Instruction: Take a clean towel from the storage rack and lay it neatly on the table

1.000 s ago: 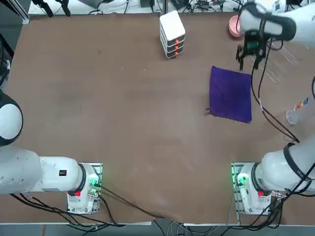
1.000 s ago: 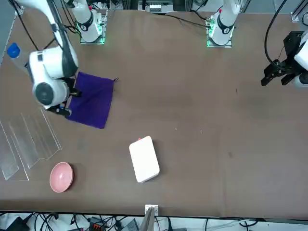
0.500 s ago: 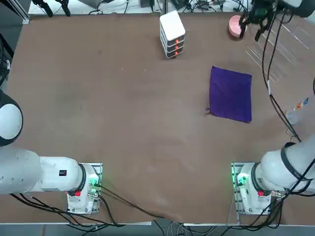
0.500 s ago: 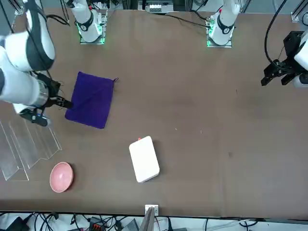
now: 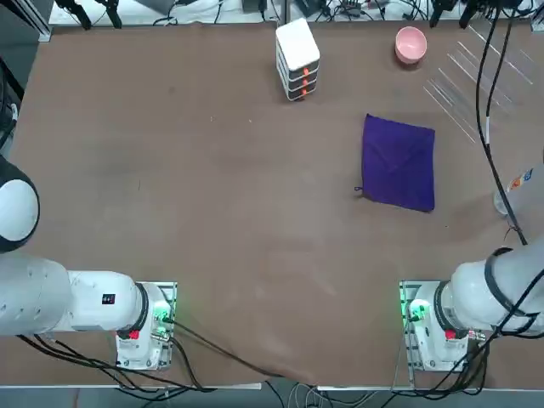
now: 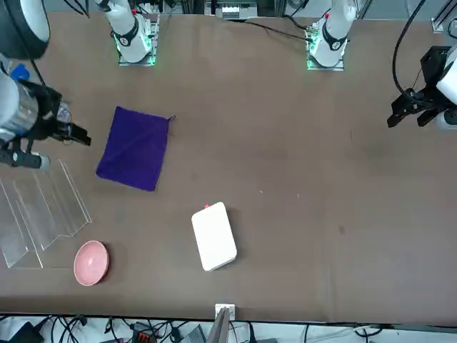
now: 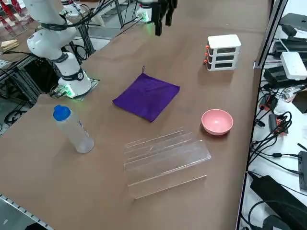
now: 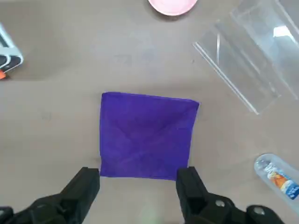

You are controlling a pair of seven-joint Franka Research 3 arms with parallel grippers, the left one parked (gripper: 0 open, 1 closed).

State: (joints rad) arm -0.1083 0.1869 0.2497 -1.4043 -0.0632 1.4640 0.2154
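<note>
The purple towel (image 5: 399, 161) lies spread flat on the brown table (image 5: 212, 170), a little to the near side of the clear storage rack (image 5: 476, 81). It also shows in the front view (image 6: 134, 148) and the right side view (image 7: 147, 96). My right gripper (image 8: 138, 184) is open with nothing between its fingers. It hangs high over the table, and the whole towel (image 8: 147, 135) and the rack (image 8: 247, 60) show far below it. In the top view the gripper (image 5: 450, 10) sits at the far edge. No towel is on the rack (image 7: 165, 155).
A pink bowl (image 5: 410, 44) stands beside the rack at the far edge. The white stacked box with orange marks (image 5: 297, 58) is at the far middle. A clear bottle with a blue cap (image 7: 73, 129) stands near the table's right edge.
My right gripper has risen and drawn away from the towel's far edge toward the back of the table. The towel has stayed flat where it lay.
</note>
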